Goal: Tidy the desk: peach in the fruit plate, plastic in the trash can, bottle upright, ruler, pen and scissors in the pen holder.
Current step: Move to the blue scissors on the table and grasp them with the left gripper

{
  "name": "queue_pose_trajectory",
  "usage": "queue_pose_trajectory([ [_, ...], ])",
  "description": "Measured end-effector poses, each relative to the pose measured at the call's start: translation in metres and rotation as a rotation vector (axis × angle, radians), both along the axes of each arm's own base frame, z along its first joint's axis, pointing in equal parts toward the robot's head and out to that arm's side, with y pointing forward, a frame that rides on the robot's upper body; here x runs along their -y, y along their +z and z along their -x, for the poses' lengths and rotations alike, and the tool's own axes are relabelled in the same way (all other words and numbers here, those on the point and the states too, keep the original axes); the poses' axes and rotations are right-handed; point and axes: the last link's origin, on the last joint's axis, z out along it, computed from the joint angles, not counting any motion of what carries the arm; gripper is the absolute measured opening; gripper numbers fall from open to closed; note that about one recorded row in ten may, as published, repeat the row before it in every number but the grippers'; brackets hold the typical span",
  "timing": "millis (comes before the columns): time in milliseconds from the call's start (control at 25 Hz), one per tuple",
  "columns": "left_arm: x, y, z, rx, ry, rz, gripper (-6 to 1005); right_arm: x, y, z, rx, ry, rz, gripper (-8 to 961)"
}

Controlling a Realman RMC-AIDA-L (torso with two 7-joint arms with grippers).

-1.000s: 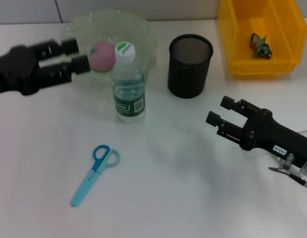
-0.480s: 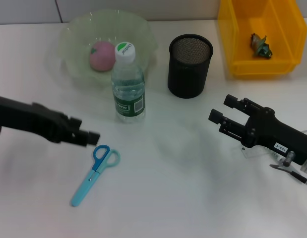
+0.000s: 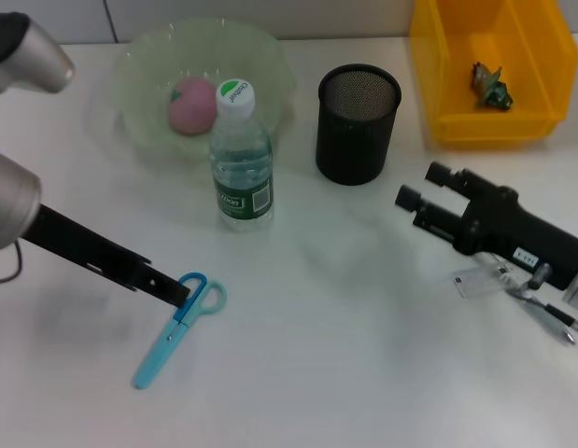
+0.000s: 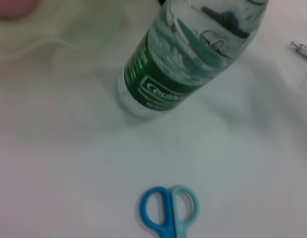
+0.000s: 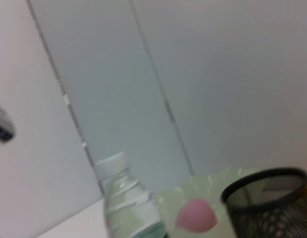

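Note:
The light blue scissors (image 3: 176, 327) lie flat on the desk (image 3: 345, 373) at the front left; their handles (image 4: 169, 210) also show in the left wrist view. My left gripper (image 3: 181, 292) reaches in low from the left, its tip at the handle rings. The bottle (image 3: 240, 159) stands upright in front of the fruit plate (image 3: 139, 65), which holds the peach (image 3: 192, 105). The black pen holder (image 3: 357, 121) stands mid-back. My right gripper (image 3: 424, 185) hovers open and holds nothing, to the right of the pen holder. Beneath that arm lie the clear ruler (image 3: 480, 280) and the silver pen (image 3: 550, 317).
The yellow trash can (image 3: 541, 56) sits at the back right with a crumpled piece of plastic (image 3: 491, 84) inside. The right wrist view looks past the bottle (image 5: 128, 203), the peach (image 5: 195, 218) and the pen holder (image 5: 270, 203) toward a grey wall.
My left arm swung from the fruit plate down and forward to the scissors' handles. My right gripper drew back slightly to the right, uncovering the ruler.

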Motion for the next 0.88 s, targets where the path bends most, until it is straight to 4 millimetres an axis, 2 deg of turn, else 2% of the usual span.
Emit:
queue_pose_trajectory([
  [160,-0.002,-0.013,0.001,-0.009,0.056,0.036,712,-0.007,0.003,0.000,-0.001,-0.020,-0.025,721],
  [640,-0.011,-0.034,-0.001,-0.036,0.122,0.045,706,-0.029,0.004,0.007,0.043,-0.021,-0.048,721],
  [880,-0.018,-0.042,0.006,-0.072,0.149,0.050,703,-0.036,0.005,0.008,0.043,-0.038,-0.065,721],
])
